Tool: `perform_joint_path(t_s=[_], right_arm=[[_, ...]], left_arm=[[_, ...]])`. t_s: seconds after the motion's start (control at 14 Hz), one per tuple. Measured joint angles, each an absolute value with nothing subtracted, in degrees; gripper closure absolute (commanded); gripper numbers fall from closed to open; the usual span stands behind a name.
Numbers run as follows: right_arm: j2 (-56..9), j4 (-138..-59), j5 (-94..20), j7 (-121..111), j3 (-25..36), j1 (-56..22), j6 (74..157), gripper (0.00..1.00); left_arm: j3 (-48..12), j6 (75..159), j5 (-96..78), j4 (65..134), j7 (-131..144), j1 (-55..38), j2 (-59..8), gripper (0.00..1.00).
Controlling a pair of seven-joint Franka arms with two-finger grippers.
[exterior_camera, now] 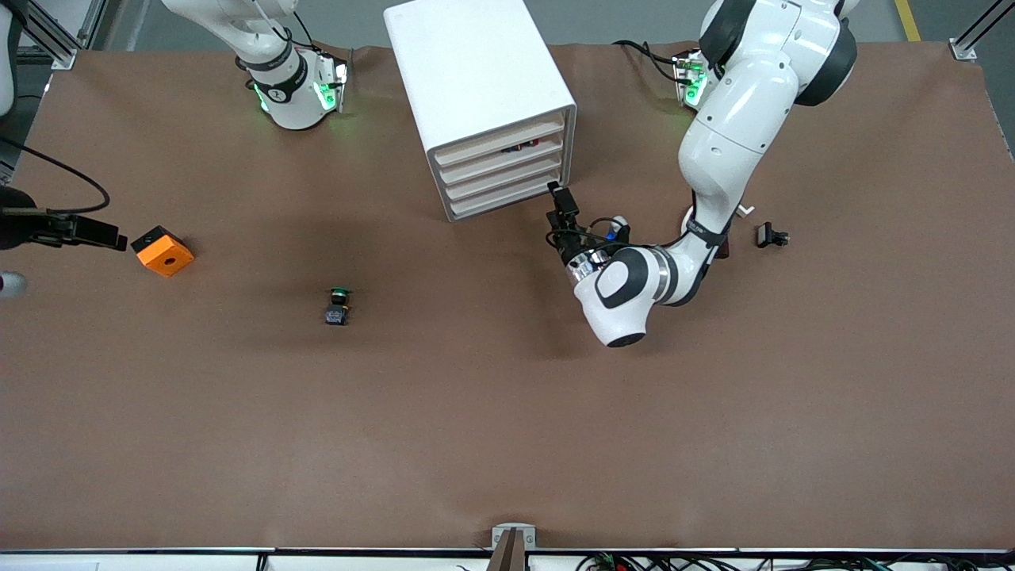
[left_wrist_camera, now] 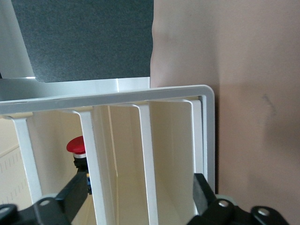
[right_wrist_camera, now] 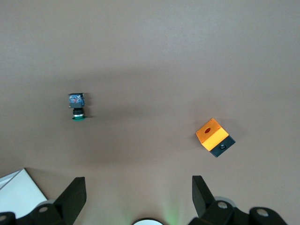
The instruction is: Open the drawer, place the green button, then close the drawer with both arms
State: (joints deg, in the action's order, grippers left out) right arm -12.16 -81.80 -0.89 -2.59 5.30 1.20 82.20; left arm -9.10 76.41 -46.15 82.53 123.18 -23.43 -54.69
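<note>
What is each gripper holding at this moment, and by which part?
Nothing is held. The left gripper is open at the front of the cabinet, its fingers around drawer edges without clamping. The right gripper hangs open over the table.

A robotics lab: two arms [exterior_camera: 714,159] bolted at the frame's top edge, a brown-covered table [exterior_camera: 507,444], aluminium framing [exterior_camera: 47,32] upper left, cables [exterior_camera: 634,561] along the bottom.

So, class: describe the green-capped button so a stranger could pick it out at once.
Start at the white cabinet and come toward the front camera onto the bare brown table. The button lies alone there. Its round green cap and dark body set it apart from the orange cube at the right arm's end.
</note>
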Motion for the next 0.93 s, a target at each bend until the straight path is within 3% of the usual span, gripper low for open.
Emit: perform_joint_path(t_s=[0.36, 0.71, 0.93], right_arm=[[-13.19, -81.73, -0.88, -5.35, 5.53, 4.01, 85.28, 0.0], [-14.03, -81.73, -1.11, -0.94, 5.26, 4.82, 85.28, 0.0], [-14.05, -81.71, -7.49, 1.12, 4.81, 3.48, 85.21, 0.0]], left_arm=[[-9.58, 76.23, -46.15, 82.54, 123.36, -26.33, -55.45, 0.45], [-9.61, 75.85, -46.15, 82.81, 123.36, -27.39, -55.77, 0.46], [-9.62, 75.18, -46.07, 83.25, 123.37, -28.71, -55.84, 0.49]])
